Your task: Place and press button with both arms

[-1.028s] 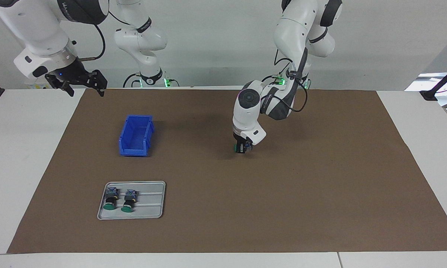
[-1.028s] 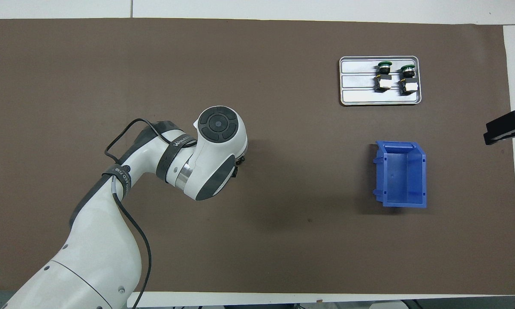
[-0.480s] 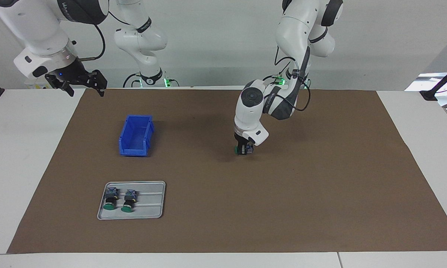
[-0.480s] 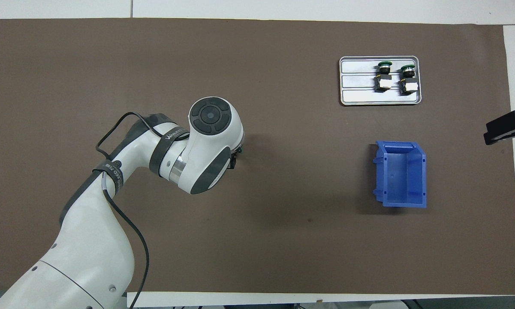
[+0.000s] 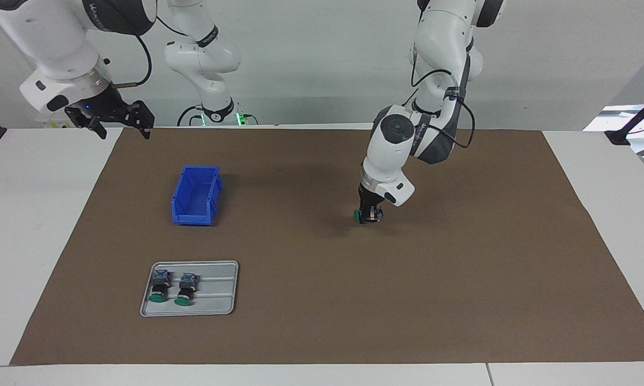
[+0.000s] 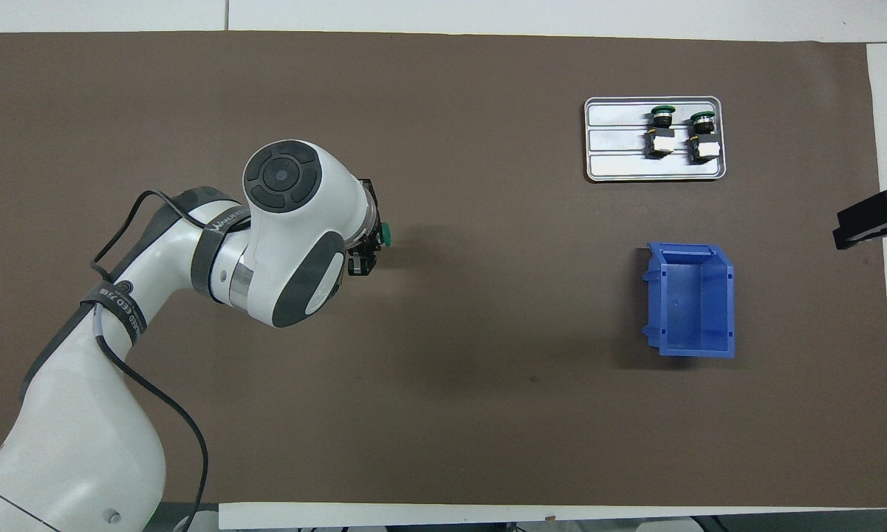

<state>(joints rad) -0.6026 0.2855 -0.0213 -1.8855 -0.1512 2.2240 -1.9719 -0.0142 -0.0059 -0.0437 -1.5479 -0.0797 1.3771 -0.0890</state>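
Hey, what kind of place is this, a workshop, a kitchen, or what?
Most likely a robotics lab bench: two white robot arms stand at a table covered by a plain brown mat, which carries only a blue parts bin and a metal tray of push-buttons.

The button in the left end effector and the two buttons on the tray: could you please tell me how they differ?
The held button is clamped in the left end effector, low over the brown mat; the two buttons lie loose on the grey tray.

The held button is out mid-table; the tray pair sits toward the right arm's end.

All three share green caps.
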